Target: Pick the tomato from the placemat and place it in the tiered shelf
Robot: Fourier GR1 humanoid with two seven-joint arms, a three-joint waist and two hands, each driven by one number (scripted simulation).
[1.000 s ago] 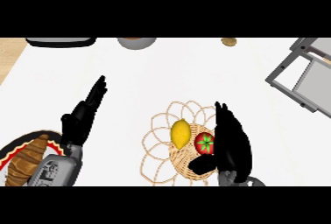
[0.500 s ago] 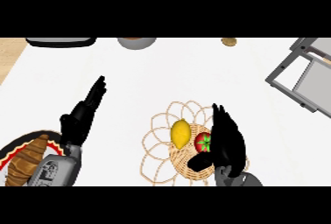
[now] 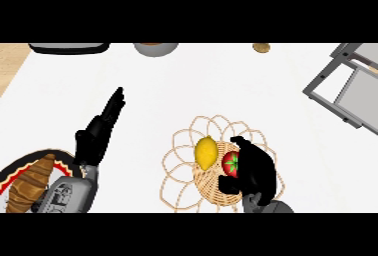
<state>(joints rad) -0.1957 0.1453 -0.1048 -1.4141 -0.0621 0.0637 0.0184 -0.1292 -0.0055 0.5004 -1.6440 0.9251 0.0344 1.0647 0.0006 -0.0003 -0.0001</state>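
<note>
two fruits crowded on the woven placemat: tomato just beside the lemon. right hand curling its fingers round the tomato; could nudge the lemon aside. left hand straight-fingered, idle. tiered shelf well apart, far right.

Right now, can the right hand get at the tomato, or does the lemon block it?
Probably yes. The right hand is already at the tomato, fingers curling round its right side. The lemon lies on the tomato's left, away from the hand, on the same placemat.
</note>
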